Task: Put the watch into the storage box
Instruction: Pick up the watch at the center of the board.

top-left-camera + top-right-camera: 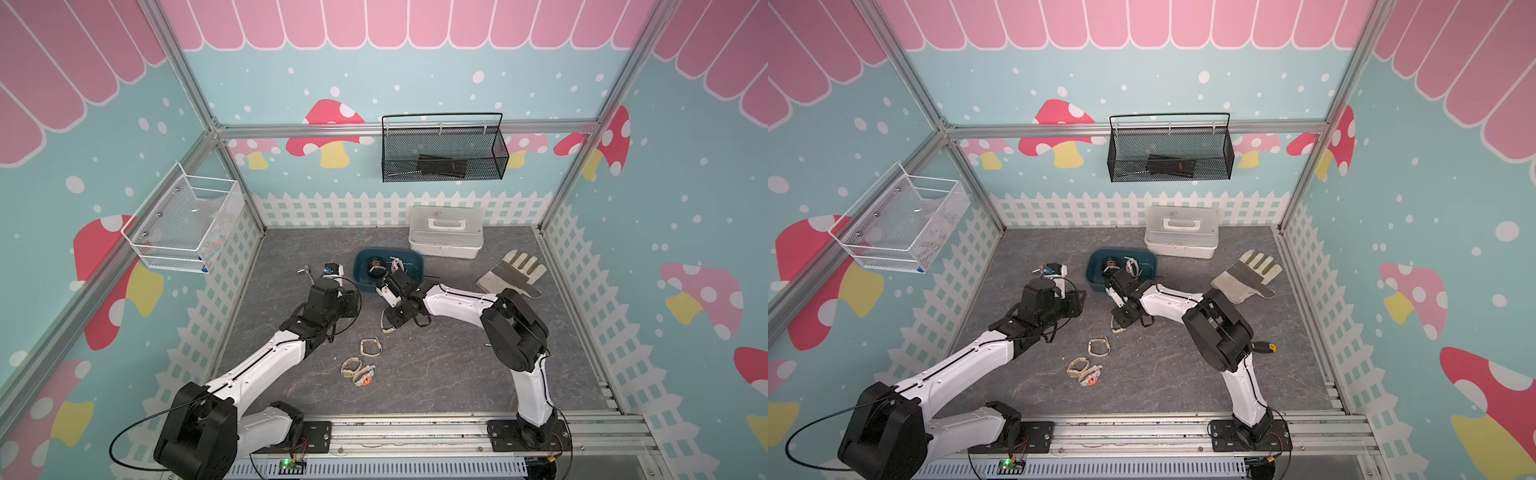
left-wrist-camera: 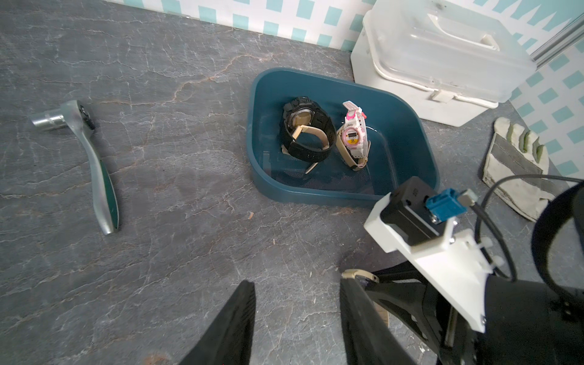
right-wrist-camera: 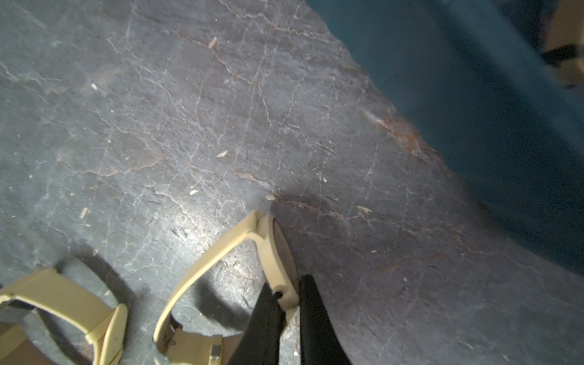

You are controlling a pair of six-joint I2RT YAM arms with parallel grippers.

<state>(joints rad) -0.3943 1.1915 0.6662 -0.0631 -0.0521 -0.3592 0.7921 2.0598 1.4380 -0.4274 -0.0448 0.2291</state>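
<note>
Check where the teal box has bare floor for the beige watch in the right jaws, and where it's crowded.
Bare, for the beige watch: the storage box floor at the end toward the glove, and a strip along its near wall. Crowded: the end away from the glove, where the black watch and pink watch stand side by side.

A beige strapped watch [image 3: 273, 252] stands on edge, pinched in the right claw [image 3: 289, 286]. The shallow dark-teal plastic storage box [image 2: 404, 132] lies open nearby.

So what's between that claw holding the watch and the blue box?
Just bare grey table between right claw, gripping the watch, and blue box, shown in right wrist view.
</note>
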